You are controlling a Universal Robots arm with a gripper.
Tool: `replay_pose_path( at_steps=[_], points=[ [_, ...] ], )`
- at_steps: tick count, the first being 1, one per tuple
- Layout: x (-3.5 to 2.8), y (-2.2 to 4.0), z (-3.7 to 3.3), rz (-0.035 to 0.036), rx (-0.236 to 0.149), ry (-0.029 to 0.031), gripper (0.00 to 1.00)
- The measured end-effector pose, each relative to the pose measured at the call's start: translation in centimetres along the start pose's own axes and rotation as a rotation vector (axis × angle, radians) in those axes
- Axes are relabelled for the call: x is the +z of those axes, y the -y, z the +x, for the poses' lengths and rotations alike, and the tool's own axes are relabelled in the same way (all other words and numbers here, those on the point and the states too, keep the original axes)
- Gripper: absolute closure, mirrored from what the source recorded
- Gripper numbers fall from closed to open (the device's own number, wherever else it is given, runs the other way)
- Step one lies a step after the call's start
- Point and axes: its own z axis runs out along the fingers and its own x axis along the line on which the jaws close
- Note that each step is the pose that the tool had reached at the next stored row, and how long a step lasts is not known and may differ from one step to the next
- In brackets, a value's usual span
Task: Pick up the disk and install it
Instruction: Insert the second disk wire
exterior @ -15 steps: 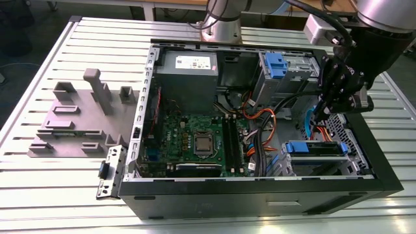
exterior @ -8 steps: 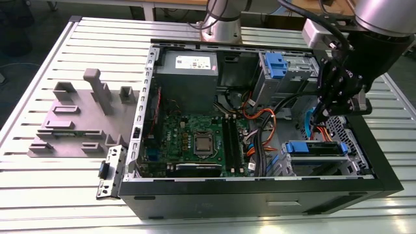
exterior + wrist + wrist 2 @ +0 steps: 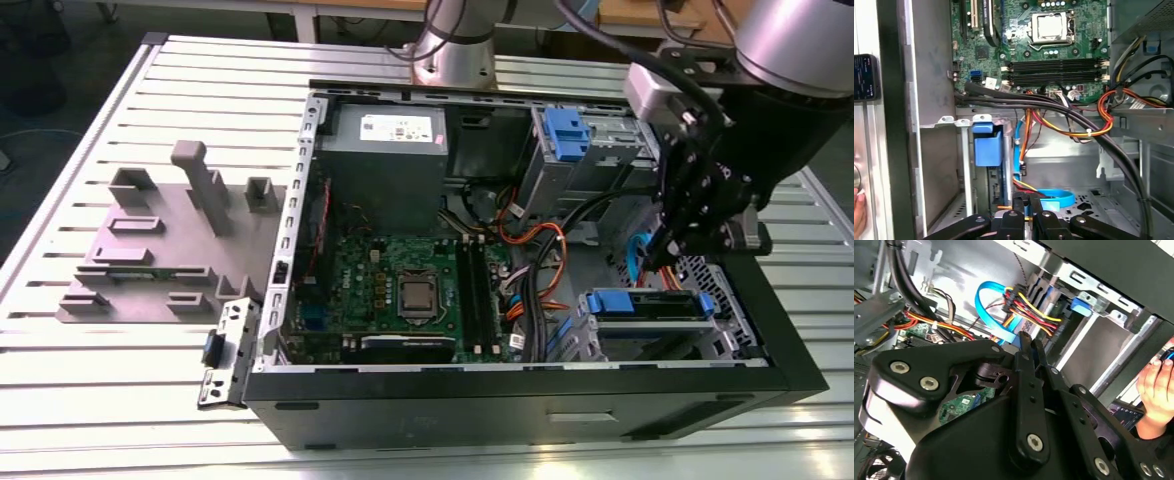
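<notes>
Disk (image 3: 647, 305) sits in the drive cage at the 4 o'clock corner of the open computer case (image 3: 534, 400) in the exterior view. Its blue rail faces up and its grey body is sunk between the cage walls. In the first wrist view the same disk (image 3: 988, 146) shows as a blue tab at the mouth of the cage, with a thin edge running down behind it.

The pincer (image 3: 671, 248) hangs inside the case, just above the disk, which lies at about 6 to 7 o'clock from its tip in the exterior view. The two are near each other but apart. In both wrist views the fingers (image 3: 1025, 347) are clenched, with only a sliver between them and most likely something thin gripped. Their tips are close to a looped blue cable (image 3: 988, 305) and a bundle of red, yellow and black wires (image 3: 1029, 310).

At 9 o'clock from the pincer lies the green motherboard (image 3: 400, 290), and the grey power-supply box (image 3: 387, 150) stands at 10 o'clock. A grey fixture (image 3: 160, 240) rests on the slatted table (image 3: 107, 400) outside the case, well apart at 9 o'clock. A person's hand (image 3: 1156, 390) shows beyond the case wall.
</notes>
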Motion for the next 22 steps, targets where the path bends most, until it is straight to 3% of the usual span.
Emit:
replay_pose_path(
  at_steps=[2,7,13,15,18,22],
  points=[
    [0.09,-0.01,0.36,0.0024,0.000,0.0057,0.84],
    [0.31,-0.08,1.05,0.0090,0.002,0.0349,0.84],
    [0.41,-0.55,1.47,0.0270,-0.001,0.0376,0.84],
    [0.48,-0.72,1.54,0.0322,-0.002,0.0422,0.84],
    [0.57,-0.83,1.75,0.0385,-0.003,0.0552,0.84],
    [0.71,-0.86,2.11,0.0454,-0.002,0.0805,0.84]
  ],
)
